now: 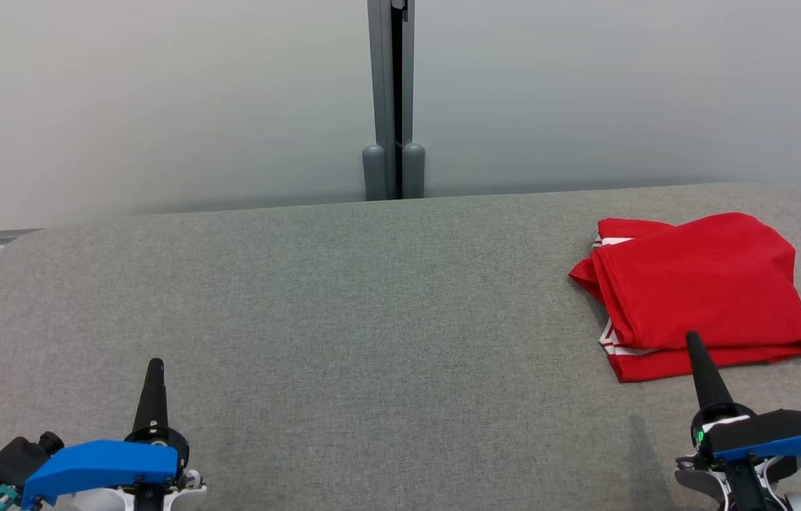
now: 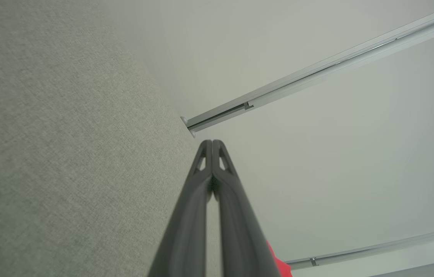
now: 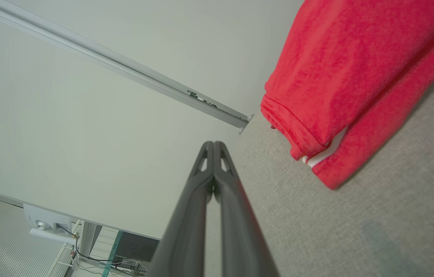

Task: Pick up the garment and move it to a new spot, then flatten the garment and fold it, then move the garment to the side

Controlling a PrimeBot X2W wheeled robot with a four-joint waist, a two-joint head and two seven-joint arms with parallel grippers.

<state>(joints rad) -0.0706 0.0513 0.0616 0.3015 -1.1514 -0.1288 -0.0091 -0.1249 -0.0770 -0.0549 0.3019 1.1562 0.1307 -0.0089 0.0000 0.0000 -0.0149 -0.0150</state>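
Note:
The red garment (image 1: 699,291) with white trim lies folded into a compact rectangle at the right side of the grey fabric table (image 1: 372,319). In the right wrist view the garment (image 3: 348,77) fills the upper right corner, its folded edge showing a white stripe. My right gripper (image 1: 693,339) is shut and empty, its tip in front of the garment's near edge; the same shut fingers (image 3: 213,148) point past the cloth. At the lower left my left gripper (image 1: 155,365) is shut with nothing in it, well away from the garment, its fingers (image 2: 212,144) pressed together.
A pale partition wall (image 1: 159,99) with a grey vertical post (image 1: 393,99) stands right behind the table's far edge. The table corners are rounded. In the right wrist view, a small white device with cables (image 3: 47,223) sits high up beyond the table.

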